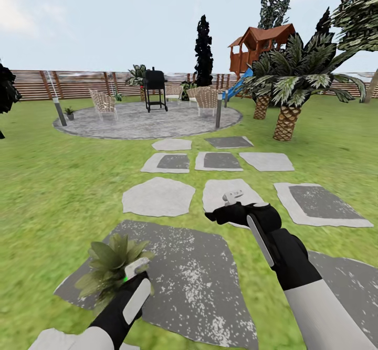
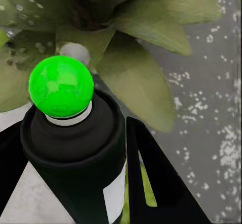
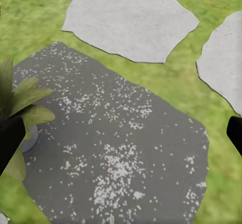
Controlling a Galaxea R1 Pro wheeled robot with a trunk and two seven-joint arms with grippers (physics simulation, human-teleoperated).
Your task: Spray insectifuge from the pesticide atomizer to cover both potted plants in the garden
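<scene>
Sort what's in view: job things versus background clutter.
Job:
atomizer, held in the left tool
near plant on the paving
far potted plant by the patio edge

Just about:
grill
wicker chairs
playhouse
palms
stepping stones

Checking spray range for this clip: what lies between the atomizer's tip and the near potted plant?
Nothing lies between them. In the left wrist view the pesticide atomizer, held in the left gripper, has its green tip right against the potted plant leaves, over the grey paving slab.
</scene>
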